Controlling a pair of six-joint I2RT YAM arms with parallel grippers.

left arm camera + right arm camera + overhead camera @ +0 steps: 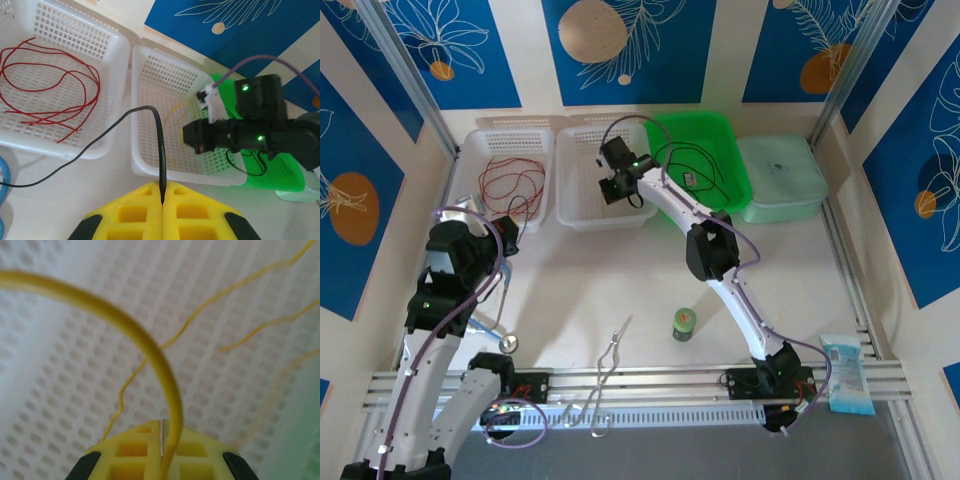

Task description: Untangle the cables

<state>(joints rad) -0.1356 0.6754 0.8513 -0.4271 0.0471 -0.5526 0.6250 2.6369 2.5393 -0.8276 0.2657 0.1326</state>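
Observation:
A black cable (159,131) rises out of my left gripper (163,194), which is shut on it. The cable bends over and trails left across the table. In the top view the left gripper (509,234) sits just in front of the left white basket (480,140), where a red cable (510,180) lies coiled. My right gripper (163,440) is shut on a yellow cable (150,345) that arcs up and to the left. The right gripper (613,190) hangs inside the middle white basket (582,217), and thin yellow strands (252,277) lie on its mesh floor.
A green basket (728,140) holding thin black wire (685,165) stands right of the middle basket, then a pale-green lidded box (780,178). A light-blue stethoscope tube (485,315), a small green can (684,324), metal tongs (610,355) and a packet (845,372) lie near the front.

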